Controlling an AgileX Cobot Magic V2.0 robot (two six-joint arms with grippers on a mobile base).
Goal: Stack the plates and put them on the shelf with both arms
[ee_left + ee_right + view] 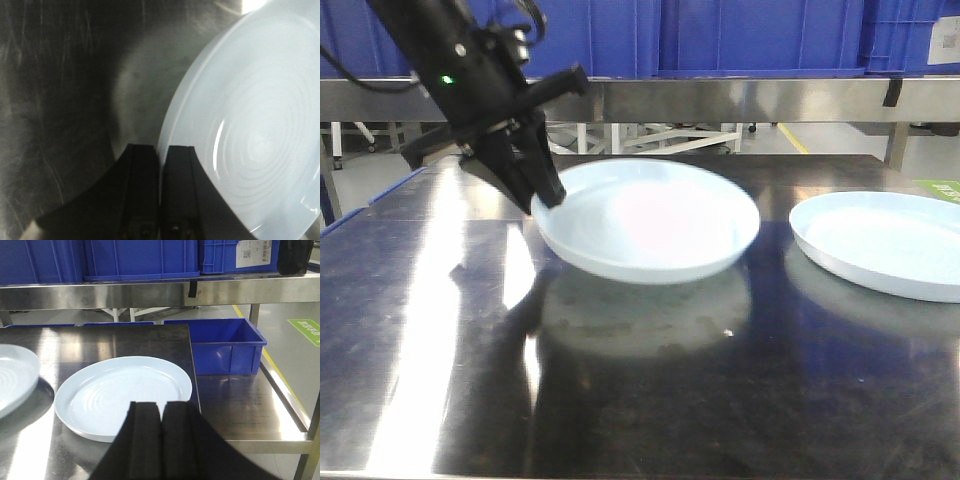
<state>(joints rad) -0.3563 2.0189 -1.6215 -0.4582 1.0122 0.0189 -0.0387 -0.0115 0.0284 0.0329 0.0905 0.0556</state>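
The held plate (pixel 650 225) is clamped at its rim by the left gripper (pixel 546 192) and appears raised just clear of the table (pixel 620 400). The second plate (pixel 880 240) lies flat to its right, apart. The right gripper (pixel 161 410) hangs at its near edge, fingers together, empty.

Matte black left arm (pixel 440 50) with small green light (pixel 447 79) and tapered black pincer (pixel 548 196)

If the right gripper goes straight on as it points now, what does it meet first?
Either the blue bins beyond the table or the near rim of the flat plate just ahead of the right gripper, as the gripper's height above the table is unclear.
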